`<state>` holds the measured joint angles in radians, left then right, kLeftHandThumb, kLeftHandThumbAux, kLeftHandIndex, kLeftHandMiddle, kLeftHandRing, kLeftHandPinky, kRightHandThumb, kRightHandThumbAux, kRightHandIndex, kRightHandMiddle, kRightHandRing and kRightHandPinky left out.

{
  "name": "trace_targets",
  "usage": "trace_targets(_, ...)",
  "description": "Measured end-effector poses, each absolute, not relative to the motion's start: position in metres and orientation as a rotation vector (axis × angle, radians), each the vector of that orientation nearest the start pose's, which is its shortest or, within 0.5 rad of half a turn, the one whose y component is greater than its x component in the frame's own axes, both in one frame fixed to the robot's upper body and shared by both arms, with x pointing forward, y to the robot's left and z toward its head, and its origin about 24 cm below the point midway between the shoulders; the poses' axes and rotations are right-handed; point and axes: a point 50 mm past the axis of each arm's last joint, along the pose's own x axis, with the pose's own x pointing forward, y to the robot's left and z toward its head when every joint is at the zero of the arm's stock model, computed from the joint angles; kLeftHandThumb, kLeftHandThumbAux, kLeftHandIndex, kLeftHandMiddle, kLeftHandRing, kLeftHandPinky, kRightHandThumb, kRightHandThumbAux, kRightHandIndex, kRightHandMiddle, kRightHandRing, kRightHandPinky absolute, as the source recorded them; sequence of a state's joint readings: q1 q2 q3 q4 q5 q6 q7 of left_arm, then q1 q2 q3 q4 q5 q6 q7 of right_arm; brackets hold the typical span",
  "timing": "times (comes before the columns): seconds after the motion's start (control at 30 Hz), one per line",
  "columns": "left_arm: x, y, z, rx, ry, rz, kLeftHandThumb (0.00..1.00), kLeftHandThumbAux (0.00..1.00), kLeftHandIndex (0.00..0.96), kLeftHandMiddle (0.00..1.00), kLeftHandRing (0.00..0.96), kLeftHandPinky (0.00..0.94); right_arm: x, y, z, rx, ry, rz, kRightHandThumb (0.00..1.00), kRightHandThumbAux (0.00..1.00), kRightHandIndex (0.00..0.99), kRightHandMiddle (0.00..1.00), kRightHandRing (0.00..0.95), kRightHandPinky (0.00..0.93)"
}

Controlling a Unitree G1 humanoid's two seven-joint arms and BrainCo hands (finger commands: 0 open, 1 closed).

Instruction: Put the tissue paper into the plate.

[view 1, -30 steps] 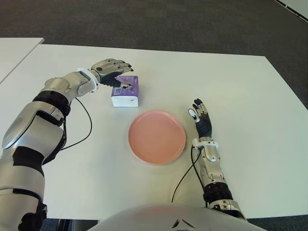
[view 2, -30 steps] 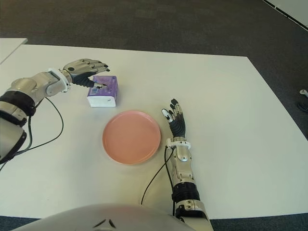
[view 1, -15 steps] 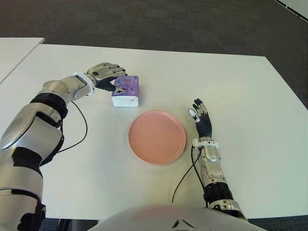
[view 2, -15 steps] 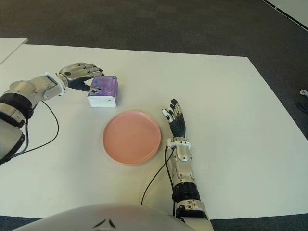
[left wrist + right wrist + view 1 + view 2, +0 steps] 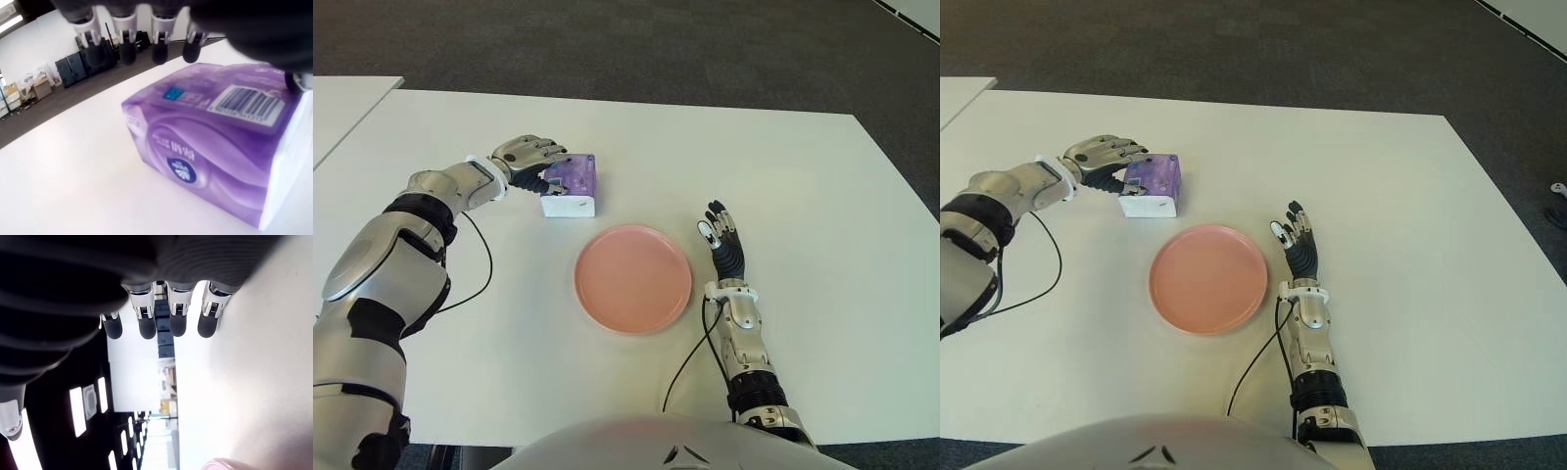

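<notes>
Purple film wraps the tissue pack [image 5: 570,183], and that slick soft skin is your main worry: it sits on the white table [image 5: 783,176] just beyond the far-left rim of the pink plate [image 5: 632,278], not yet in it. Your left hand [image 5: 530,157] is at the pack's left end, fingers [image 5: 128,51] spread above its top and thumb over the top by its near edge, closed on nothing yet as far as you can see. If you close too shallow, the pack may squirt sideways or tip; squeeze hard and it may buckle and slip out mid-carry. Keep the lift high enough to clear the plate's rim. Your right hand [image 5: 724,245] shows just right of the plate, fingers straight, holding nothing.
</notes>
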<state>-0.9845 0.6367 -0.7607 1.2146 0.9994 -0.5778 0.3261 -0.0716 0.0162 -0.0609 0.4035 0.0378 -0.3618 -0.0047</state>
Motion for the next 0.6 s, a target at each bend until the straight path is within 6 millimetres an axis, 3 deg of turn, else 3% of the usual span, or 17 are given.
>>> trace_targets(0.6, 0.3709, 0.2184, 0.0891, 1.856, -0.267, -0.563, 0.340, 0.086, 0.000, 0.000, 0.000, 0.000, 0.2545, -0.1559, 0.0003, 0.048, -0.028, -0.063, 0.390, 0.489, 0.000, 0.000, 0.000, 0.000)
